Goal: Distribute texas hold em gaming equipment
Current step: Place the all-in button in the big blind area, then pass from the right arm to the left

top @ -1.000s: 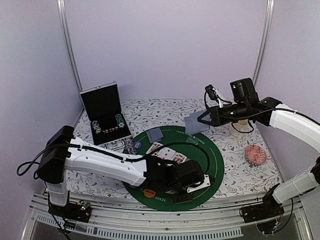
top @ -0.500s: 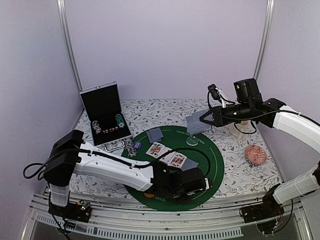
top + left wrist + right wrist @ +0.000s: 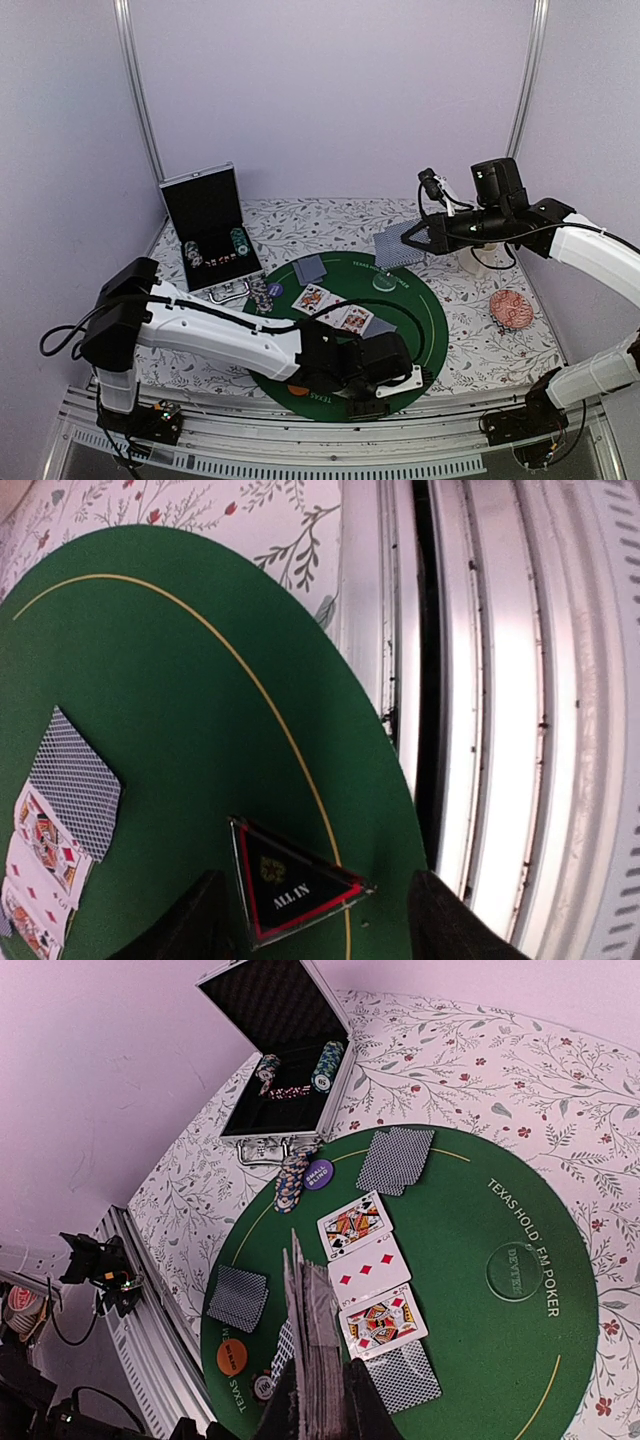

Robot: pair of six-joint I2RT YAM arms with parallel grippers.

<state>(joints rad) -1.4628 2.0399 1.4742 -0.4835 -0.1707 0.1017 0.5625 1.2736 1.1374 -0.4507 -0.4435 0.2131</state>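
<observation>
The red-edged triangle marker (image 3: 290, 885), lettered "ALL IN", lies flat on the green mat (image 3: 150, 680) near its front edge. My left gripper (image 3: 320, 925) stands open over it, one finger on each side. My right gripper (image 3: 415, 238) hovers above the mat's far right, shut on a deck of grey-blue-backed cards (image 3: 325, 1360). Three face-up cards (image 3: 365, 1275) lie in a row mid-mat, with face-down cards (image 3: 396, 1158) beyond them. A further face-down pair (image 3: 238, 1297) lies at the left. An orange disc (image 3: 231, 1356), a chip stack (image 3: 291, 1182) and a clear disc (image 3: 515, 1271) rest on the mat.
An open metal case (image 3: 205, 225) with chips stands at the back left. A white mug (image 3: 478, 255) sits behind my right arm and a pink patterned disc (image 3: 512, 310) lies right of the mat. The metal rail (image 3: 500, 730) runs just past the mat's front edge.
My left gripper has opened and let go of the triangle marker, which now lies on the mat. The right arm with the deck drifted slightly right.
</observation>
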